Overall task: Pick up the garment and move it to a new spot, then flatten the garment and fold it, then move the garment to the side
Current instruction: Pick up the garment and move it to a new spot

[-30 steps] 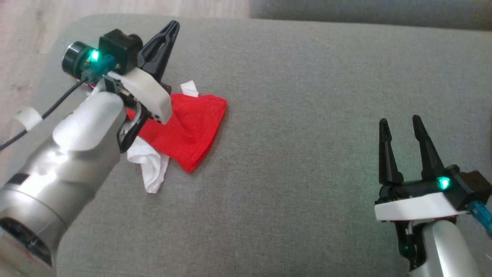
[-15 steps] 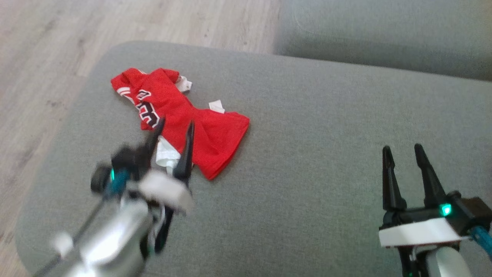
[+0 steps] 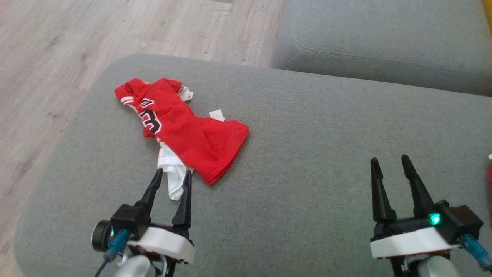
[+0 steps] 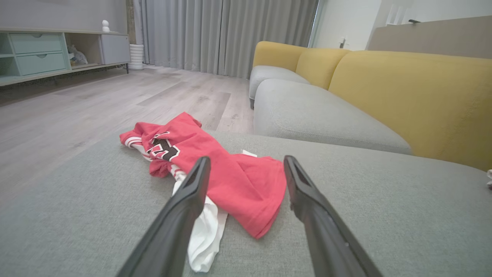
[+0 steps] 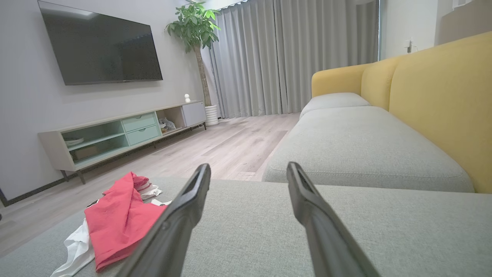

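Observation:
The garment (image 3: 184, 129) is a red jersey with dark numbers and white lining, lying loosely folded near the far left corner of the grey sofa cushion (image 3: 307, 184). It also lies ahead in the left wrist view (image 4: 215, 173) and at the lower left in the right wrist view (image 5: 119, 219). My left gripper (image 3: 172, 176) stands open just short of the garment's white near end, holding nothing. My right gripper (image 3: 388, 162) is open and empty at the lower right, well away from the garment.
The cushion's left and far edges drop to a wooden floor (image 3: 57, 57). A second grey seat cushion (image 3: 384, 42) lies beyond, with yellow backrests (image 4: 415, 96) to the right. A TV cabinet (image 5: 115, 134) stands across the room.
My left gripper opened and drew back toward me. The garment still lies free on the cushion. The head camera tilted, shifting the whole picture; the right gripper stayed open.

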Available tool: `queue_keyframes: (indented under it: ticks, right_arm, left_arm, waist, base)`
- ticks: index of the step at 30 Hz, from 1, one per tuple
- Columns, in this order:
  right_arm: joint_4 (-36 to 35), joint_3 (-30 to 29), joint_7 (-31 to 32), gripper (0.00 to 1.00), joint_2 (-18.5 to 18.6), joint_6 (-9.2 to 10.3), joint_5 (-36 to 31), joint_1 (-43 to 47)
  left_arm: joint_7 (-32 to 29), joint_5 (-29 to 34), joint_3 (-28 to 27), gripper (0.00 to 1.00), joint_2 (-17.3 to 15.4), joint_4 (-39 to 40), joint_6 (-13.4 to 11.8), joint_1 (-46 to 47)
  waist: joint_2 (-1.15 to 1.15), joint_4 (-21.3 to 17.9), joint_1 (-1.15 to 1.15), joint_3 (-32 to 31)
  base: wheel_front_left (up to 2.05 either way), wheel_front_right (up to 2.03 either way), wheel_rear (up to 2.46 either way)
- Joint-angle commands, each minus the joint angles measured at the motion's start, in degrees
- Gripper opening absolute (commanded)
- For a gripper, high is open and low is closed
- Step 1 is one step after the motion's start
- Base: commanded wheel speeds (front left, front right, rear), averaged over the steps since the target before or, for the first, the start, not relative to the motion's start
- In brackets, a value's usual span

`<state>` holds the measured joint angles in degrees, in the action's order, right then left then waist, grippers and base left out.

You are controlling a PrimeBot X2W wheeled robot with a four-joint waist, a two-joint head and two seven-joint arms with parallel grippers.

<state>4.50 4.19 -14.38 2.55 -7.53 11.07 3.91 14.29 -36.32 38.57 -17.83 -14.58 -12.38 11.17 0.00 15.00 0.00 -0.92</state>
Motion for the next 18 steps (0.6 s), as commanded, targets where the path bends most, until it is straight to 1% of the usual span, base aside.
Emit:
queue_keyframes:
  ticks: [1,7,9,12,14,18]
  right_arm:
    - [-1.92,1.57,-0.62,1.00,0.32,0.04,0.31,-2.17]
    - [-2.16,4.70,-0.62,1.00,0.32,0.04,1.07,-4.98]
    - [-2.64,5.67,-0.62,1.00,0.32,0.04,0.85,-6.17]
    - [-3.66,6.47,-0.62,1.00,0.32,0.04,0.19,-8.36]
    - [-4.42,6.78,-0.62,1.00,0.32,0.04,-0.23,-10.14]
    - [-5.63,7.23,-0.62,1.00,0.32,0.04,-0.92,-13.24]
  left_arm:
    - [0.70,0.50,-2.65,1.00,-0.56,1.31,0.34,2.53]
    - [0.10,1.57,-3.32,1.00,-2.02,-0.38,2.30,5.21]
    - [-1.84,2.05,-3.11,1.00,-2.80,-1.29,2.64,7.63]
    - [-6.21,3.46,-2.20,1.00,-3.96,-2.83,3.65,13.45]
    - [-10.37,3.50,-1.51,1.00,-4.16,-4.70,5.22,18.02]
    - [-19.87,2.61,-0.28,1.00,-4.75,-9.93,9.24,27.01]
  waist:
    - [0.00,-0.57,0.00,0.36]
    - [0.00,-4.65,0.00,3.44]
    - [0.00,-6.12,0.00,5.39]
    - [0.00,-7.70,0.00,9.53]
    - [0.00,-8.34,0.00,12.20]
    - [0.00,-9.52,0.00,16.51]
  base:
    - [0.00,0.00,0.00]
    - [0.00,0.00,0.00]
    - [0.00,0.00,0.00]
    - [0.00,0.00,0.00]
    - [0.00,0.00,0.00]
    - [0.00,0.00,0.00]
